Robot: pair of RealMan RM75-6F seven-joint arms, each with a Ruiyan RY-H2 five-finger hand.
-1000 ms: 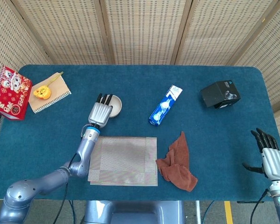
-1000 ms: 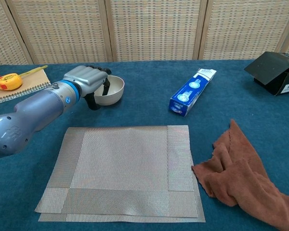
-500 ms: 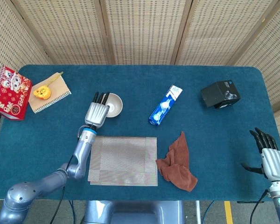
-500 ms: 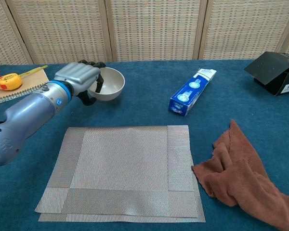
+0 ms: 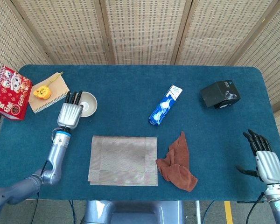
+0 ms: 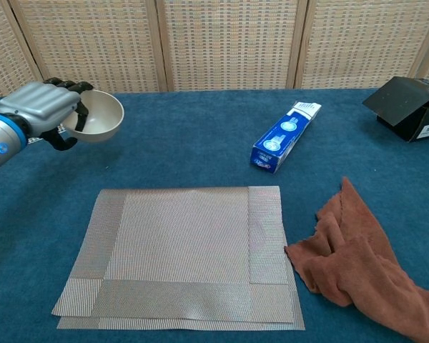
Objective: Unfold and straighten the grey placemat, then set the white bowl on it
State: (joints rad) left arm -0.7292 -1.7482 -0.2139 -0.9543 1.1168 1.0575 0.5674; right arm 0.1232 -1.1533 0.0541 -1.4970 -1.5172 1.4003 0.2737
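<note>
The grey placemat (image 5: 123, 160) (image 6: 182, 254) lies flat at the table's front middle, its edge strips still folded over. My left hand (image 5: 69, 114) (image 6: 44, 111) grips the white bowl (image 5: 88, 104) (image 6: 96, 116) by its rim and holds it lifted, up and to the left of the mat. My right hand (image 5: 266, 161) hangs off the table's right front corner, fingers spread and holding nothing.
A brown cloth (image 5: 178, 163) (image 6: 357, 263) lies crumpled just right of the mat. A blue-white toothpaste box (image 5: 165, 105) (image 6: 284, 136) and a black box (image 5: 220, 94) (image 6: 410, 106) sit further back. A notebook with a yellow tape measure (image 5: 42, 92) and a red booklet (image 5: 9, 92) are at the far left.
My left hand has lifted the bowl and carried it to the left, away from the mat's far edge. The right hand has shifted slightly to the left.
</note>
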